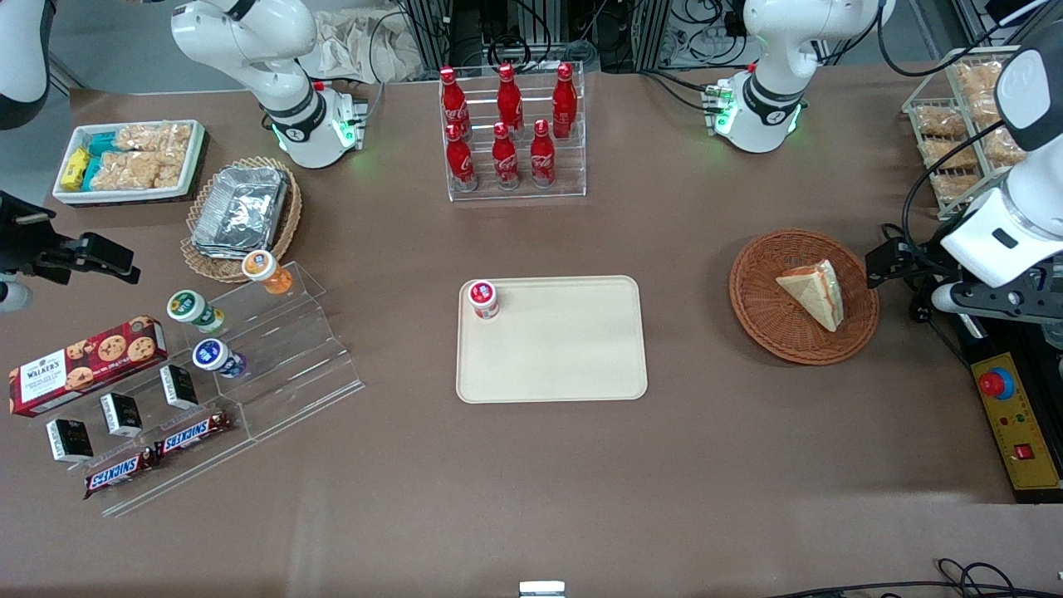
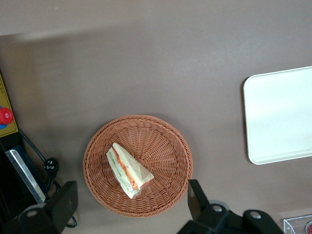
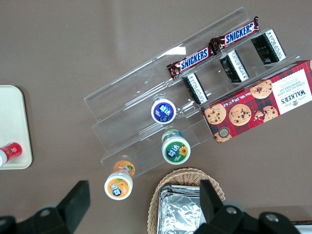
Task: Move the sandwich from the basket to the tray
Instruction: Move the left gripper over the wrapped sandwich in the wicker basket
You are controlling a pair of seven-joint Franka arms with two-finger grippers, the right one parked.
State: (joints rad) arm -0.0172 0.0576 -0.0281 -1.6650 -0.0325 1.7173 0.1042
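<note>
The sandwich (image 1: 814,291) (image 2: 127,169), a wrapped pale wedge with red and orange filling, lies in the round reddish-brown basket (image 1: 764,332) (image 2: 165,141). The cream tray (image 1: 565,357) (image 2: 282,117) lies flat at the table's middle, toward the parked arm's end from the basket. A small red-capped cup (image 1: 483,299) stands in one of the tray's corners. My left gripper (image 1: 887,264) (image 2: 130,204) hovers above the basket's rim on the working arm's side. It is open, its fingers (image 2: 197,200) spread wide with nothing between them.
A rack of red cola bottles (image 1: 513,133) stands farther from the camera than the tray. A yellow emergency-stop box (image 1: 1017,423) and a wire rack of bagged snacks (image 1: 955,124) sit at the working arm's end. An acrylic stand (image 1: 274,365), a cookie box (image 1: 87,365) and a foil-container basket (image 1: 241,212) lie toward the parked arm.
</note>
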